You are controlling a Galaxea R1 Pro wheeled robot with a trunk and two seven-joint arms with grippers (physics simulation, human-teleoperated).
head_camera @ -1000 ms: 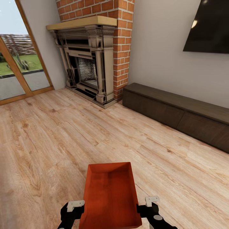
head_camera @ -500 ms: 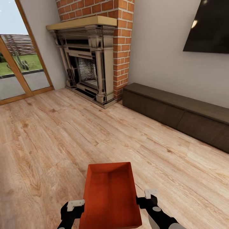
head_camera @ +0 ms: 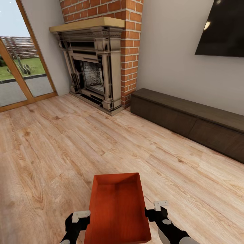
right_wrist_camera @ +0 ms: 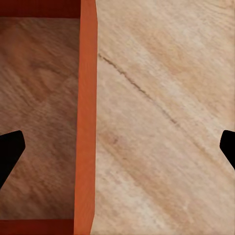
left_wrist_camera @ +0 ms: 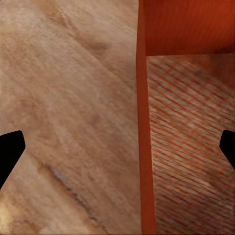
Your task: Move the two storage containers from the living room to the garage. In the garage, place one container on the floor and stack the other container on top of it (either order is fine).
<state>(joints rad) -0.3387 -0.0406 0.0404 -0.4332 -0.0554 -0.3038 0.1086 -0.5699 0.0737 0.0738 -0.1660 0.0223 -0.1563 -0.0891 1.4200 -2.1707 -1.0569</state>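
While my left gripper [head_camera: 78, 217] and right gripper [head_camera: 159, 207] sit open astride the tub [head_camera: 117, 206] walls — pinch next, then lift off the wood floor [head_camera: 51, 145].

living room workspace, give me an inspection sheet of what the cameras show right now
surface: light wood-plank floor, bare around the container
job's things: one orange-red storage container on the planks, open side up, nothing inside; a second one: nothing seen
clutter: nothing seen
grippers: left gripper at the container's left wall, right gripper at its right wall; both open, each with its dark fingers spread either side of the wall's rim
cables: nothing seen
surroundings: red-brick chimney with ornate fireplace, low dark-brown cabinet, black TV on the wall, glazed door at the left
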